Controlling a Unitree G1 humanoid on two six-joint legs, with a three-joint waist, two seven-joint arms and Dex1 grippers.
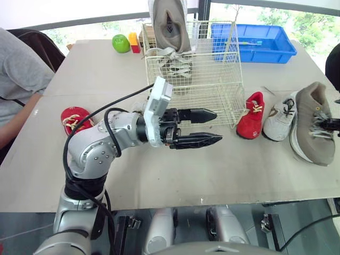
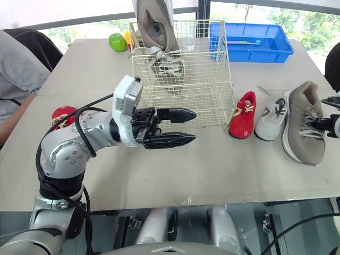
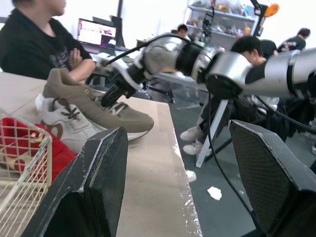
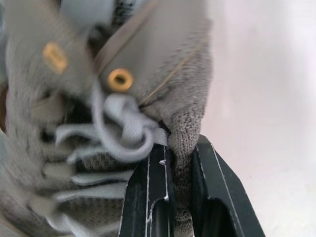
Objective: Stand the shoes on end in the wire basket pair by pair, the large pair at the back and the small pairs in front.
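Surface [image 1: 106, 175] carrying a wire basket [image 1: 212, 79] near its far middle. One large taupe shoe [image 1: 169, 21] stands on end in the basket's rear left corner, rising above the rim. Its mate, the second large taupe shoe [image 1: 313, 125], lies on the surface at the robot's right, well apart from the basket and just beside a white small sneaker [image 1: 279, 122]. A red small shoe [image 1: 251, 117] lies beside the basket's front right corner; another red small shoe [image 1: 74, 118] lies far to the left. The left pincer [image 1: 218, 126] hovers released and empty, just in front of the basket. The right pincer [image 4: 181, 148] is clenched on the knit edge beside the laces of the second large taupe shoe.

Step in hand, as judged: completing the large pair. The next move calls for lifting this shoe, tipping it on end and lowering it over the rim into the rear space beside its mate; the thin fabric hold may let it swing
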